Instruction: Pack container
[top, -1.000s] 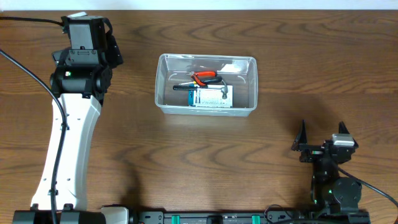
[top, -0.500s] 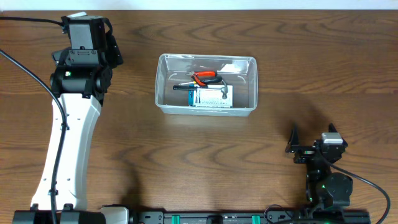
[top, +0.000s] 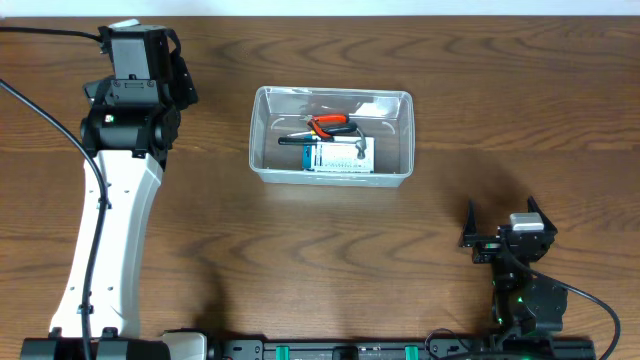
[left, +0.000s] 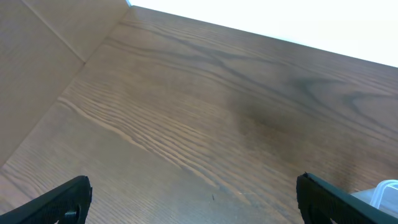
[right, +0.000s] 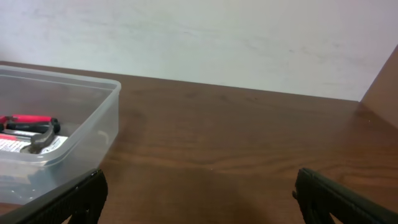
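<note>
- pliers (top: 330, 123) and box (top: 340, 157) lie inside the container (top: 330, 92), so packing looks finished.
- left gripper (left: 193, 193) far left, right gripper (right: 199, 193) near right: both spread apart, empty, well away.

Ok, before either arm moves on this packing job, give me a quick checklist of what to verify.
1. Left gripper jaws open, empty: ok.
2. Right gripper jaws open, empty: ok.
3. The container upright, both grippers apart from it: ok.
4. Red-handled pliers and blue-and-white box inside the container: ok.
5. Lid to close it: none in view, cannot tell.
</note>
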